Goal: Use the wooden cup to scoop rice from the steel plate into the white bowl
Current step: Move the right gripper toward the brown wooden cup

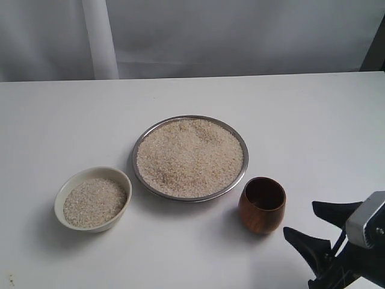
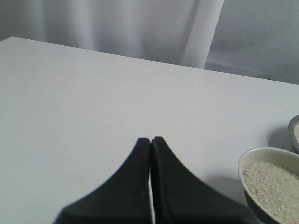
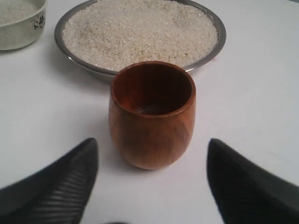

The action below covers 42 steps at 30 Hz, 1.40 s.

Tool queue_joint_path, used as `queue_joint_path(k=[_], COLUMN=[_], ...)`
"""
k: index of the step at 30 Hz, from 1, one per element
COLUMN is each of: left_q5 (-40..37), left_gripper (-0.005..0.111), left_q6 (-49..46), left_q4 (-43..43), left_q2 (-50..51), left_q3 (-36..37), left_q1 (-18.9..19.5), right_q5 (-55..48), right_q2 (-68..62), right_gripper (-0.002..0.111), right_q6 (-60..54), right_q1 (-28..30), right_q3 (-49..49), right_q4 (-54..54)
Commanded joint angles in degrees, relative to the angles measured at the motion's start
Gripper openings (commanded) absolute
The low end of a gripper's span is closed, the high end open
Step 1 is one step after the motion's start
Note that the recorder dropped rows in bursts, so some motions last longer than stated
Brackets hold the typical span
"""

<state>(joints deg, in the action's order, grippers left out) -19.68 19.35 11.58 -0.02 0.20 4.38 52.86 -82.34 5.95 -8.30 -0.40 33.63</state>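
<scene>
The steel plate (image 1: 241, 170) sits mid-table, heaped with rice (image 1: 189, 158). To its front left stands the white bowl (image 1: 58, 198), partly filled with rice (image 1: 95, 201). The wooden cup (image 1: 262, 205) stands upright and empty at the plate's front right. My right gripper (image 1: 306, 220) is open at the lower right, a short way from the cup and not touching it. In the right wrist view the cup (image 3: 152, 115) stands just ahead of the spread right gripper (image 3: 152, 145), with the plate (image 3: 219, 43) behind. My left gripper (image 2: 150, 140) is shut on nothing, over bare table beside the bowl (image 2: 251, 159).
The white table (image 1: 313, 126) ends at a pale curtain backdrop (image 1: 240, 36) with a white post (image 1: 99, 39). A dark object (image 1: 376, 51) stands at the far right edge.
</scene>
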Motion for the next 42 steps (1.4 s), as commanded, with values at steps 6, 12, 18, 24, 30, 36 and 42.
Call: queue_joint_path(k=[6, 12, 18, 24, 30, 36, 42], left_q5=[0.36, 0.36, 0.36, 0.36, 0.36, 0.36, 0.36], left_gripper=[0.000, 0.000, 0.000, 0.000, 0.000, 0.000, 0.000], left_q6=[0.10, 0.10, 0.10, 0.10, 0.10, 0.10, 0.10], left_q4=[-0.33, -0.33, -0.33, -0.33, -0.33, -0.33, -0.33], left_q2=[0.02, 0.02, 0.02, 0.02, 0.02, 0.02, 0.02], left_q3=[-0.20, -0.20, -0.20, -0.20, -0.20, -0.20, -0.20], left_q1=[-0.37, -0.37, -0.37, -0.37, -0.37, -0.37, -0.37], right_q5=[4.06, 4.72, 4.87, 3.47, 3.38, 3.40, 3.40], right_q2=[-0.04, -0.04, -0.04, -0.04, -0.04, -0.04, -0.04], right_gripper=[0.086, 0.086, 0.086, 0.086, 0.086, 0.086, 0.086], right_q6=[0.41, 2.37, 2.37, 3.41, 1.08, 1.08, 1.08], right_q1=[0.22, 0.22, 0.22, -1.63, -3.31, -3.31, -3.31], right_q3=[0.40, 0.40, 0.40, -1.45, -1.71, -1.71, -1.71], right_q4=[0.09, -0.82, -0.49, 2.28, 0.11, -0.27, -0.27])
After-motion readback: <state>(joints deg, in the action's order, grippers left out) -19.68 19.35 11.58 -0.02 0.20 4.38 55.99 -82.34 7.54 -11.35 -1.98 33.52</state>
